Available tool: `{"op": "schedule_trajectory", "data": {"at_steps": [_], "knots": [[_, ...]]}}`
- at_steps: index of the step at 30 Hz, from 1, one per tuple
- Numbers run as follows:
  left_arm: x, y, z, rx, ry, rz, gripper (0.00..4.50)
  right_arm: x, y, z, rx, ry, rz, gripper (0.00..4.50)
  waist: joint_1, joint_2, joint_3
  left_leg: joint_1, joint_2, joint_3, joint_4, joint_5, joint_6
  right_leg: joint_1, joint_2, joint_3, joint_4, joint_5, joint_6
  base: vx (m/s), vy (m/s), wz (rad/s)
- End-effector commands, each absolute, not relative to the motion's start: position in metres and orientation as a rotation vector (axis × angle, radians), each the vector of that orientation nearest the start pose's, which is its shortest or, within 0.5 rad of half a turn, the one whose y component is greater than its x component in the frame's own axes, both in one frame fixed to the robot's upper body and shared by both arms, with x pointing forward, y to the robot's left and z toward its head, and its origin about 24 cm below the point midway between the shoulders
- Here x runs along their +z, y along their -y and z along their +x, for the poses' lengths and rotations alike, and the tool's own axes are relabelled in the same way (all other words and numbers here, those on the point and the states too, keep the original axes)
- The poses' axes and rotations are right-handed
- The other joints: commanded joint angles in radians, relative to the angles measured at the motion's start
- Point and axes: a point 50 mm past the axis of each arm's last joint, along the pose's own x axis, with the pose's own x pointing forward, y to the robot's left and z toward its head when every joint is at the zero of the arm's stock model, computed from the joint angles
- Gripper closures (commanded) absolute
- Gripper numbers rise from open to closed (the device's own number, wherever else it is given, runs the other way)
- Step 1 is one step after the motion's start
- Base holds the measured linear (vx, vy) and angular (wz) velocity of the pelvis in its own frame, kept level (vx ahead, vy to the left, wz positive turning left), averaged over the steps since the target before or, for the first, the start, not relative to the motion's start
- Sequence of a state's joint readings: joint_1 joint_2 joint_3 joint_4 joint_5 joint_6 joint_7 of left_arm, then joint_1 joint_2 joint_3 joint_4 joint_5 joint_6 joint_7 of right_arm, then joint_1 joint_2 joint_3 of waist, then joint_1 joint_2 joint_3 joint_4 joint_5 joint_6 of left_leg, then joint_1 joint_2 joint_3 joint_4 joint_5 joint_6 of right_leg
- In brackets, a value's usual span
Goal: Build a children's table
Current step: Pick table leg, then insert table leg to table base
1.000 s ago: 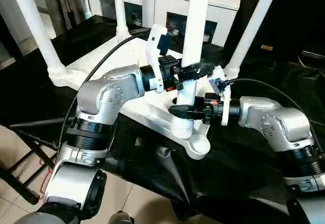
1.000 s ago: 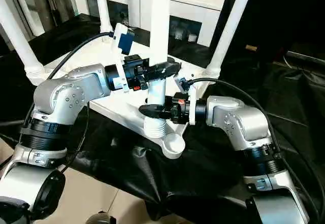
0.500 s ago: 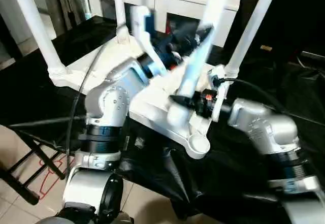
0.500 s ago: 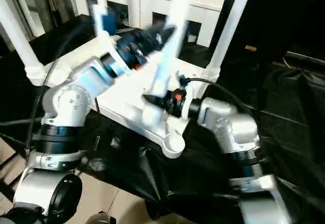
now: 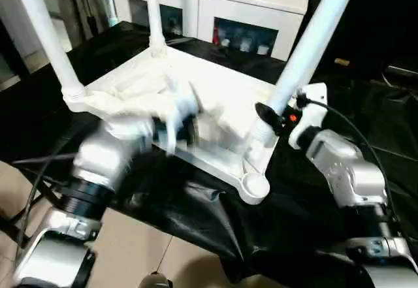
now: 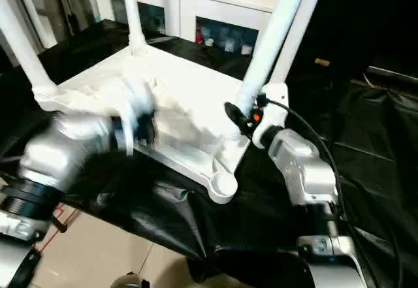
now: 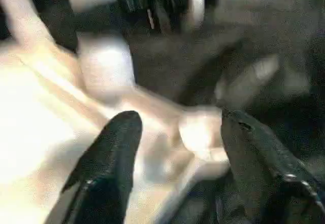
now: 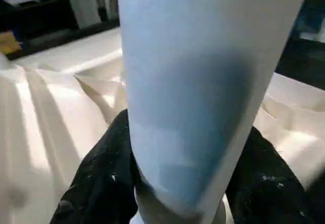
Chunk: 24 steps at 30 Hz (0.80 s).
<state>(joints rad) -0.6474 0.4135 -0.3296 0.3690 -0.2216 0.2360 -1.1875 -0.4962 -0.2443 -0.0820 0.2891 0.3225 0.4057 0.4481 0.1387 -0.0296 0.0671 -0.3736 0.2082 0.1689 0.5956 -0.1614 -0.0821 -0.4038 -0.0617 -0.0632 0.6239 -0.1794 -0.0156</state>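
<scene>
Three legs stand in the upturned tabletop (image 5: 215,105), the near socket (image 5: 253,187) empty; right gripper (image 5: 266,117) clasps the fourth leg (image 5: 307,43), left gripper (image 7: 175,132) spread, holding nothing.

A table covered with a black, wrinkled sheet (image 5: 307,236) fills the middle and the right of the frame. Directly on the sheet lies the white tabletop (image 5: 215,105), upside down, with its ribbed underside up. One empty round corner socket (image 5: 253,187) lies well short of the near edge of the sheet. At the lower left, a light tiled floor (image 5: 130,255) shows under the table.
</scene>
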Motion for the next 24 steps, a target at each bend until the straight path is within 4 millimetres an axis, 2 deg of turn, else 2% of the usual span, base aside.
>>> {"op": "schedule_trajectory", "data": {"at_steps": [1, 3, 4, 5, 6, 8, 9, 10, 11, 14, 15, 16, 19, 20, 21, 22, 24], "knots": [[0.096, -0.111, 0.324, -1.452, -0.290, 0.442, 1.94, 0.100, 0.174, 0.336, 0.439, -0.130, 0.128, 2.62, -0.007, 0.012, -0.081, 0.017, 0.012, -0.001, -0.073, -0.211, -0.060, 0.055, -0.071, 0.048, -0.075, -0.190, -0.132, 0.000, 0.000, 0.00], [0.091, -0.112, 0.326, -1.464, -0.313, 0.499, 2.17, 0.100, 0.175, 0.335, 0.440, -0.130, 0.116, 2.62, -0.006, 0.013, -0.080, 0.017, 0.012, -0.001, -0.073, -0.215, -0.053, 0.055, -0.072, 0.048, -0.079, -0.214, -0.124, 0.000, 0.000, 0.00], [0.083, -0.113, 0.331, -1.468, -0.346, 0.602, 2.24, 0.100, 0.178, 0.333, 0.435, -0.129, 0.100, 2.62, -0.009, 0.023, -0.078, 0.021, 0.011, -0.001, -0.073, -0.240, -0.055, 0.051, -0.068, 0.048, -0.087, -0.229, -0.118, 0.000, 0.000, 0.00], [0.080, -0.113, 0.333, -1.470, -0.358, 0.640, 2.29, 0.100, 0.179, 0.333, 0.433, -0.128, 0.098, 2.62, -0.007, 0.021, -0.082, 0.020, 0.012, -0.003, -0.072, -0.237, -0.059, 0.057, -0.071, 0.048, -0.078, -0.220, -0.123, 0.000, 0.000, 0.00], [0.080, -0.113, 0.333, -1.470, -0.358, 0.640, 2.37, 0.100, 0.179, 0.333, 0.433, -0.128, 0.098, 2.62, -0.007, 0.019, -0.082, 0.016, 0.011, -0.004, -0.073, -0.224, -0.055, 0.059, -0.072, 0.048, -0.079, -0.214, -0.124, 0.000, 0.000, 0.00], [0.075, -0.113, 0.338, -1.458, -0.375, 0.712, 2.66, 0.100, 0.182, 0.332, 0.425, -0.126, 0.091, 2.62, -0.004, 0.023, -0.084, 0.018, 0.014, -0.003, -0.069, -0.212, -0.052, 0.057, -0.074, 0.049, -0.073, -0.187, -0.142, 0.000, 0.000, 0.00], [0.074, -0.113, 0.340, -1.458, -0.377, 0.730, 2.66, 0.100, 0.182, 0.331, 0.424, -0.125, 0.089, 2.62, -0.005, 0.022, -0.083, 0.016, 0.012, -0.002, -0.069, -0.210, -0.047, 0.057, -0.072, 0.049, -0.077, -0.187, -0.143, 0.000, 0.000, 0.00], [0.072, -0.112, 0.341, -1.454, -0.383, 0.743, 2.71, 0.101, 0.183, 0.331, 0.422, -0.125, 0.086, 2.62, -0.008, 0.042, -0.083, 0.022, 0.014, -0.002, -0.068, -0.229, -0.054, 0.053, -0.071, 0.048, -0.079, -0.177, -0.152, 0.000, 0.000, 0.00], [0.071, -0.112, 0.342, -1.452, -0.388, 0.751, 2.78, 0.101, 0.183, 0.331, 0.421, -0.124, 0.085, 2.62, -0.008, 0.030, -0.086, 0.018, 0.012, -0.003, -0.067, -0.221, -0.051, 0.062, -0.070, 0.048, -0.071, -0.144, -0.166, 0.000, 0.000, 0.00], [0.067, -0.112, 0.343, -1.449, -0.403, 0.778, 3.11, 0.100, 0.185, 0.329, 0.419, -0.126, 0.083, 2.62, -0.006, 0.032, -0.085, 0.016, 0.011, -0.001, -0.065, -0.205, -0.036, 0.061, -0.073, 0.049, -0.072, -0.144, -0.175, 0.000, 0.000, 0.00], [0.064, -0.110, 0.345, -1.437, -0.406, 0.813, 3.15, 0.099, 0.186, 0.326, 0.416, -0.129, 0.078, 2.62, -0.008, 0.044, -0.083, 0.018, 0.010, 0.000, -0.064, -0.223, -0.032, 0.059, -0.070, 0.048, -0.084, -0.179, -0.168, 0.000, 0.000, 0.00], [0.063, -0.110, 0.345, -1.439, -0.409, 0.816, 3.17, 0.099, 0.186, 0.326, 0.415, -0.129, 0.078, 2.63, -0.006, 0.040, -0.084, 0.019, 0.011, -0.001, -0.064, -0.229, -0.033, 0.061, -0.071, 0.048, -0.082, -0.184, -0.167, 0.000, 0.000, 0.00], [0.061, -0.110, 0.345, -1.461, -0.426, 0.820, 3.51, 0.098, 0.186, 0.324, 0.413, -0.132, 0.076, 2.63, -0.006, 0.041, -0.085, 0.016, 0.009, -0.002, -0.064, -0.217, -0.025, 0.063, -0.072, 0.047, -0.080, -0.193, -0.173, 0.000, 0.000, 0.00], [0.060, -0.110, 0.345, -1.479, -0.445, 0.823, 3.54, 0.098, 0.187, 0.324, 0.412, -0.133, 0.075, 2.63, -0.005, 0.045, -0.085, 0.016, 0.009, -0.003, -0.064, -0.217, -0.023, 0.063, -0.073, 0.048, -0.081, -0.211, -0.168, 0.000, 0.000, 0.00], [0.060, -0.110, 0.345, -1.479, -0.445, 0.823, 3.54, 0.098, 0.187, 0.324, 0.412, -0.133, 0.075, 2.63, -0.007, 0.044, -0.084, 0.016, 0.008, -0.001, -0.064, -0.219, -0.021, 0.062, -0.072, 0.048, -0.085, -0.220, -0.165, 0.000, 0.000, 0.00], [0.058, -0.113, 0.344, -1.521, -0.499, 0.840, 3.77, 0.098, 0.187, 0.323, 0.412, -0.135, 0.070, 2.63, -0.008, 0.041, -0.086, 0.016, 0.010, -0.003, -0.065, -0.213, -0.021, 0.064, -0.074, 0.047, -0.082, -0.214, -0.166, 0.000, 0.000, 0.00], [0.058, -0.116, 0.344, -1.548, -0.555, 0.842, 3.77, 0.099, 0.187, 0.324, 0.416, -0.135, 0.065, 2.63, -0.010, 0.042, -0.087, 0.015, 0.009, -0.003, -0.065, -0.207, -0.018, 0.064, -0.074, 0.047, -0.081, -0.207, -0.170, 0.000, 0.000, 0.00]]}}
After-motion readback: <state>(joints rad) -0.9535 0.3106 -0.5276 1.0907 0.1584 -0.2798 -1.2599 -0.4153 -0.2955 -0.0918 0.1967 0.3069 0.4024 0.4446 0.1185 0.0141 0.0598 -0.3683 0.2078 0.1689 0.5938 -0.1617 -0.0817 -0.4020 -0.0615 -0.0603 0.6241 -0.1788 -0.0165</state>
